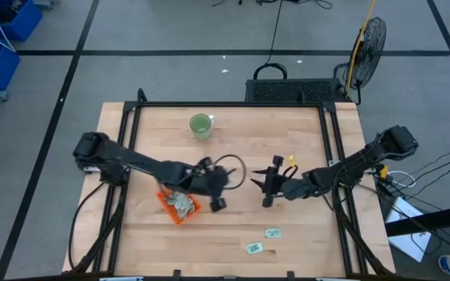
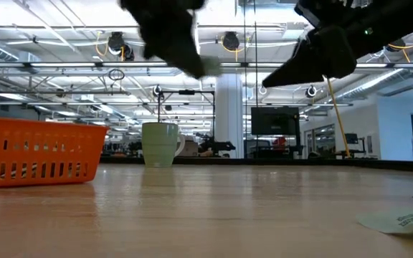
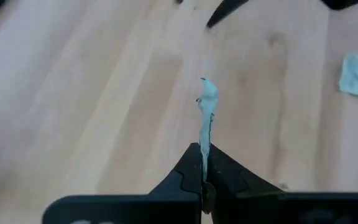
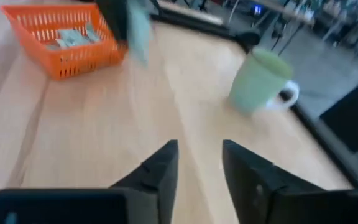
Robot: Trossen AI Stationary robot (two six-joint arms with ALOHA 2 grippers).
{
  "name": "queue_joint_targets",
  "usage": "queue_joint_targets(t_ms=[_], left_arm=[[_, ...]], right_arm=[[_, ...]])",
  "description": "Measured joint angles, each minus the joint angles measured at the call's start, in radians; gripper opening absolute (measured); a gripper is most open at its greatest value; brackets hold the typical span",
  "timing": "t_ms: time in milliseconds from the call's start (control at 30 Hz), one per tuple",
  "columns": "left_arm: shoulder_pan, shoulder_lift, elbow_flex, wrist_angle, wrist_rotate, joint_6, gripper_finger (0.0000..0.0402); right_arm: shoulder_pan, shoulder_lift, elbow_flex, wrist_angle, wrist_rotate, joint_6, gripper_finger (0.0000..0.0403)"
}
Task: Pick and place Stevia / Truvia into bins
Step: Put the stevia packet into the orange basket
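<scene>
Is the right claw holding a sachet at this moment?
No. In the right wrist view the right claw stands open with only bare table showing between its fingers.

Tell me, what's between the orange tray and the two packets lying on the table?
Just bare wooden table lies between the orange tray and the two loose packets, seen from above.

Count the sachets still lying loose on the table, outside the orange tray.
2: one sachet near the table's front edge toward the right arm's side, another sachet just in front of it. A third is clamped in the left gripper, above the table.
</scene>
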Motion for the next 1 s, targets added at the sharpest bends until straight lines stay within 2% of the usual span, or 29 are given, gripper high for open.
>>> queue_joint_targets(t_ms=[167, 267, 333, 533, 633, 867, 1000], left_arm=[[-0.119, -0.109, 0.001, -0.39, 0.021, -0.373, 0.0005], [-0.204, -0.126, 0.002, -0.554, 0.13, -0.574, 0.001], [-0.25, -0.114, -0.005, -0.621, 0.164, -0.66, 0.0011], [-0.3, -0.08, -0.064, -0.613, 0.134, -0.697, 0.0018], [-0.291, -0.059, -0.071, -0.614, 0.159, -0.724, 0.0047], [-0.285, -0.017, -0.072, -0.616, 0.144, -0.65, 0.0131], [-0.278, -0.016, -0.072, -0.615, 0.142, -0.651, 0.0159]], right_arm=[[0.024, 0.0, -0.001, -0.165, -0.003, 0.137, 0.0155], [0.026, 0.001, -0.001, -0.2, -0.002, 0.139, 0.0165], [0.026, 0.001, 0.0, -0.189, -0.002, 0.136, 0.0166], [0.025, 0.001, 0.0, -0.18, -0.002, 0.136, 0.0161], [0.025, 0.001, 0.0, -0.18, -0.003, 0.136, 0.0161], [0.025, 0.001, 0.0, -0.173, -0.003, 0.136, 0.0161], [0.025, 0.001, 0.0, -0.174, -0.003, 0.136, 0.0161]])
